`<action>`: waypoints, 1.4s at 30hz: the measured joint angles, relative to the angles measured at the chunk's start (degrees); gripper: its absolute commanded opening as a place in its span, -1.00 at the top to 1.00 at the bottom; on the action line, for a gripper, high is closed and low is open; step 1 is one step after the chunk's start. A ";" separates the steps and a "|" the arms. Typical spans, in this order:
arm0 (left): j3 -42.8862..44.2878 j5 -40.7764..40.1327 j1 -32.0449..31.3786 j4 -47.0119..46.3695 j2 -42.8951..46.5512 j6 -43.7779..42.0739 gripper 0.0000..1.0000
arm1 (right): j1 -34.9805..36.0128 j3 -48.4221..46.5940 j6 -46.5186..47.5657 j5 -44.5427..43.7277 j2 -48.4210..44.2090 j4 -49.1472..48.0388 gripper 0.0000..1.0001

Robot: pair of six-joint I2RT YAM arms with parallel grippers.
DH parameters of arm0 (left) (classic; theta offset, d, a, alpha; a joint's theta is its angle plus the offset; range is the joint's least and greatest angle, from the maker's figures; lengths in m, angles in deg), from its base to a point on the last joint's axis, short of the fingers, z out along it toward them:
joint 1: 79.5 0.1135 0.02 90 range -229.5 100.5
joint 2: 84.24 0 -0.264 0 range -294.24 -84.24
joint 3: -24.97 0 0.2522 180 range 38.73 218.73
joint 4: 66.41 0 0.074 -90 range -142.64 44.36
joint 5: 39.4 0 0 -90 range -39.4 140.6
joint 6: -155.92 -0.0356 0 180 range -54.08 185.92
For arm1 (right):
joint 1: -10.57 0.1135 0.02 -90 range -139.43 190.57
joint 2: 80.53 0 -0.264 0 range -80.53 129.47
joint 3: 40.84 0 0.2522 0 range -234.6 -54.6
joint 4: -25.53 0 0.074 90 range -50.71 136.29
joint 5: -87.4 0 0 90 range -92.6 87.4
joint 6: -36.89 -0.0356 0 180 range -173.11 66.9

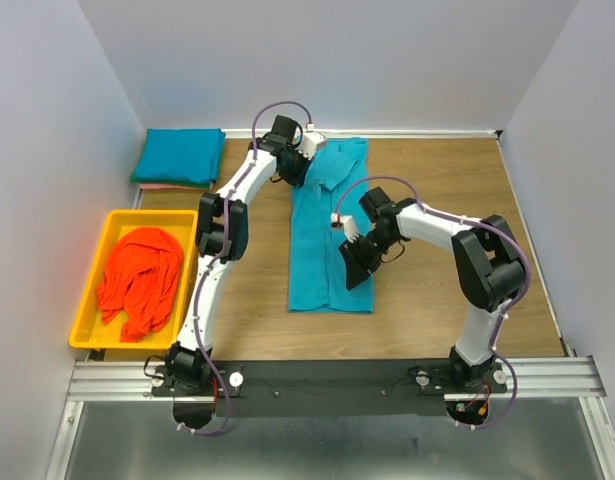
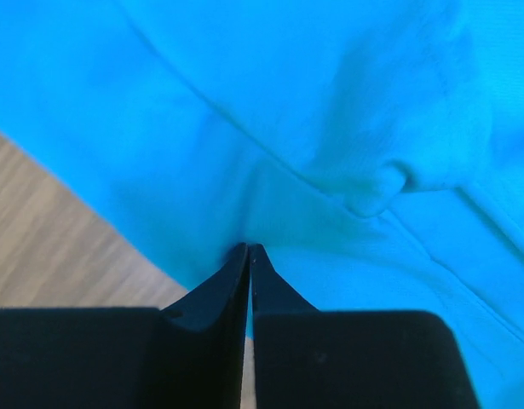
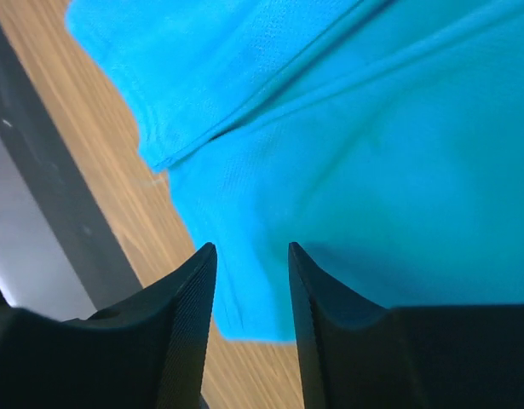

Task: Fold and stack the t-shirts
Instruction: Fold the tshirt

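Teal t-shirt (image 1: 322, 250), a long strip, lies centre frame. Left gripper (image 2: 249, 249): jaws pressed together, pinching cloth at its upper end, probably to lift for folding. Right gripper (image 3: 251, 251): jaws spread over the lower hem, not gripping. 1 folded teal shirt (image 1: 179, 157) sits upper left.

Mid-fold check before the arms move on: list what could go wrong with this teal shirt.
1. The left gripper holds only a small pinch of the teal t-shirt; the cloth may slip out when lifted.
2. The right gripper is open at the shirt's edge; a one-sided pull could skew the fold.
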 measured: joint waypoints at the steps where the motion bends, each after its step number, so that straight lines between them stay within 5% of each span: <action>1: -0.66 -0.09 0.63 -0.28 0.28 -0.39 0.70 | -0.28 -1.09 -0.52 0.92 0.04 0.00 0.05; 9: -18.08 1.70 3.50 -2.93 13.16 -0.52 0.45 | -8.70 -11.13 -2.93 2.47 0.13 -0.31 0.06; 16: -29.42 8.48 2.75 -7.72 26.29 1.18 0.40 | -12.13 -22.69 -5.07 -5.49 7.30 -2.64 0.18; 24: -38.84 11.96 2.40 -11.58 25.57 4.04 0.46 | -12.13 -34.67 -8.48 -12.76 20.39 -5.84 0.31; 38: -32.83 12.98 4.04 -15.76 15.98 7.50 0.52 | -12.13 -46.27 -10.14 -22.77 29.57 -9.66 0.32; 42: -27.56 13.00 5.14 -15.50 12.81 7.65 0.46 | -12.13 -46.95 -10.38 -23.61 30.23 -10.91 0.17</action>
